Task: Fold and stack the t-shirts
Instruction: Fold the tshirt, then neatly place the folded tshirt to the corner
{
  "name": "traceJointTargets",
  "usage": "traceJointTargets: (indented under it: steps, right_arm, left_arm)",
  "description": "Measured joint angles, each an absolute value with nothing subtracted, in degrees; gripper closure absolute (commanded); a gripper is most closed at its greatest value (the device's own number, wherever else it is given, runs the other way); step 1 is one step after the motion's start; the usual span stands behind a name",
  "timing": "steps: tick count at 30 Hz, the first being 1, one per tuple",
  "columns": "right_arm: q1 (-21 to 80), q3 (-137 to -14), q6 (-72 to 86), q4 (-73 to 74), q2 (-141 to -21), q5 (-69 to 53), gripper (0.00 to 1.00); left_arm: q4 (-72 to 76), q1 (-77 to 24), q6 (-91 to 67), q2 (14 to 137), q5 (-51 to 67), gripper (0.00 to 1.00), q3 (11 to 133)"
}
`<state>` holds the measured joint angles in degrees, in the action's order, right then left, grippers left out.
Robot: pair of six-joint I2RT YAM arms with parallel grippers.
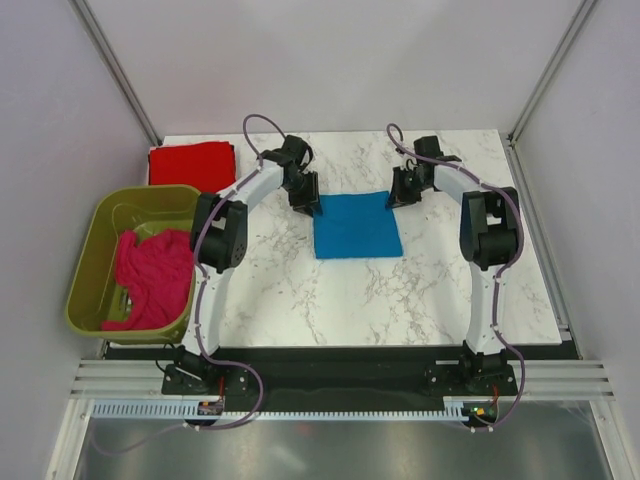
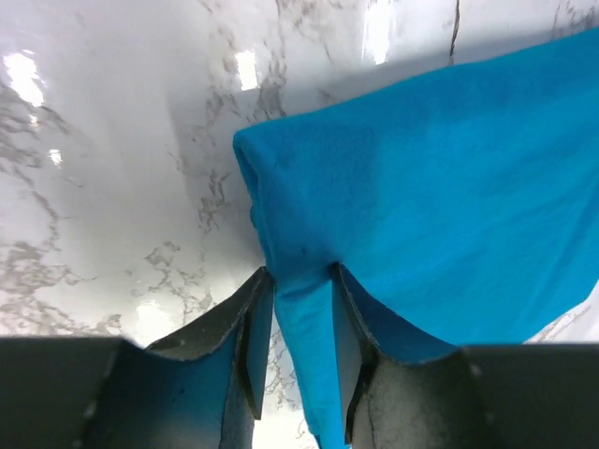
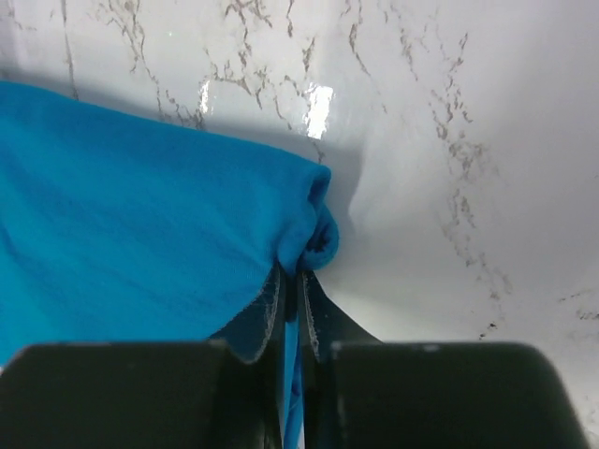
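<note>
Here the blue tee point(image 1: 357, 225) lies folded in the middle of the table point(image 1: 300, 290). The left gripper point(image 2: 301, 285), still part open, has a thick fold between its fingers at one far corner, and the right gripper point(image 3: 292, 285), nearly closed, pinches the other. The red tee point(image 1: 190, 162) sits folded at the far-left corner. The pink tee point(image 1: 155, 280) is bunched in the tub point(image 1: 85, 270).

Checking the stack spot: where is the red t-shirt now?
Top view: the red t-shirt lies folded at the table's far left corner, just beyond the olive-green tub.
</note>
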<state>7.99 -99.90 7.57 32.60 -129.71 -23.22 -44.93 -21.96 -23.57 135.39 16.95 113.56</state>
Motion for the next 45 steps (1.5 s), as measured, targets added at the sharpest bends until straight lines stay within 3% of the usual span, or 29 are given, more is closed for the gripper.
traceJointTargets:
  steps: [5,11,18,35,45]
  right_arm:
    - [7.6,-92.1,9.7,25.4,-126.2,-25.1,0.99]
    - [6.6,-87.4,12.3,19.8,-124.6,-28.2,0.92]
    - [6.3,-84.8,13.2,16.8,-123.7,-29.8,0.97]
    - [4.6,-84.6,13.9,15.7,-124.7,-34.1,1.00]
    - [4.6,-84.9,13.9,16.1,-124.8,-33.9,0.98]
  left_arm:
    - [-44.4,-20.5,-22.9,134.0,16.8,0.55,113.0]
    - [-39.1,-19.3,-22.4,123.6,23.1,0.49,95.9]
    - [-33.4,-19.8,-22.4,120.6,27.6,0.47,88.5]
    - [-25.6,-19.6,-22.7,121.9,23.0,0.47,87.1]
    - [-21.9,-19.6,-24.2,124.6,26.4,0.60,88.8]
